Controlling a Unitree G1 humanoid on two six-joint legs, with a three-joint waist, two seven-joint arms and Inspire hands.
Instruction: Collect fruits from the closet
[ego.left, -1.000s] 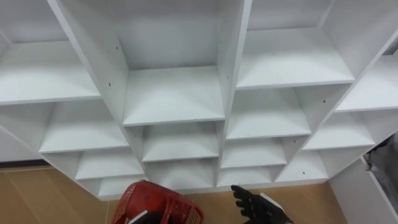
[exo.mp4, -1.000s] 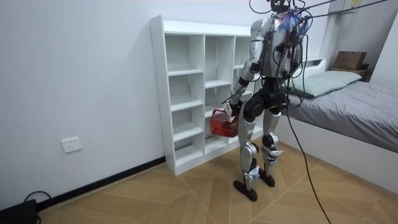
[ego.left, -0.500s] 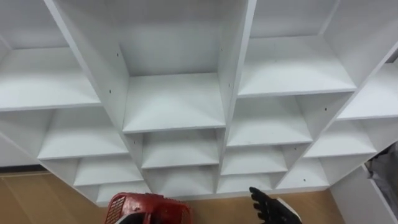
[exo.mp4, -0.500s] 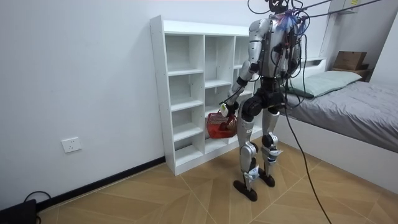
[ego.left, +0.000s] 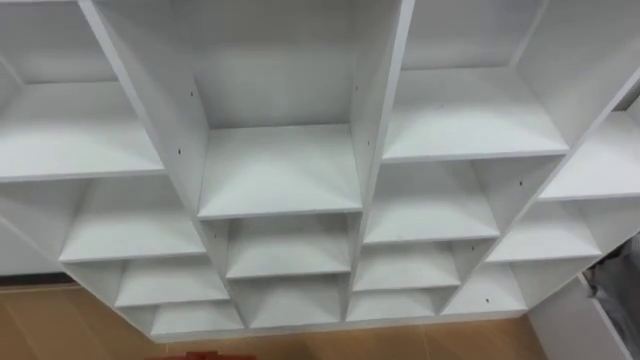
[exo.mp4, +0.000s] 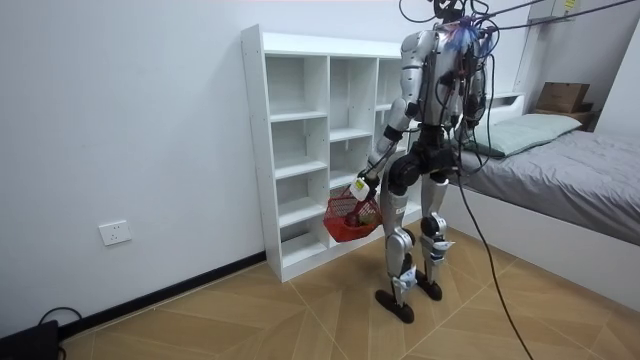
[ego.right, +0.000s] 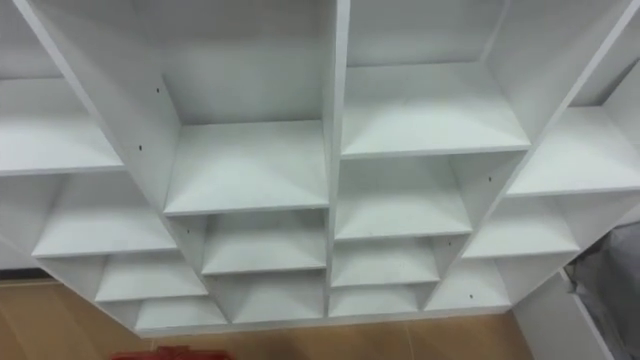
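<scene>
The white closet (ego.left: 280, 170) of open square compartments stands right in front of me, its shelves showing as bare white boards. A red basket (exo.mp4: 349, 216) hangs at knee height beside my left leg, between me and the closet. My left hand (exo.mp4: 361, 187) is shut on its handle. A thin strip of the basket's red rim (ego.left: 190, 356) shows at the bottom edge of the left eye view. In the room view I stand upright facing the closet.
A bed with grey covers (exo.mp4: 560, 170) stands close behind me on the room view's right. Its white frame (ego.left: 580, 320) reaches the closet's lower right corner. A wooden floor (exo.mp4: 300, 320) stretches toward the room view's left.
The basket has swung lower and toward the room view's left. The eye view has shifted upward, so the basket and my right hand slipped off its bottom edge.
</scene>
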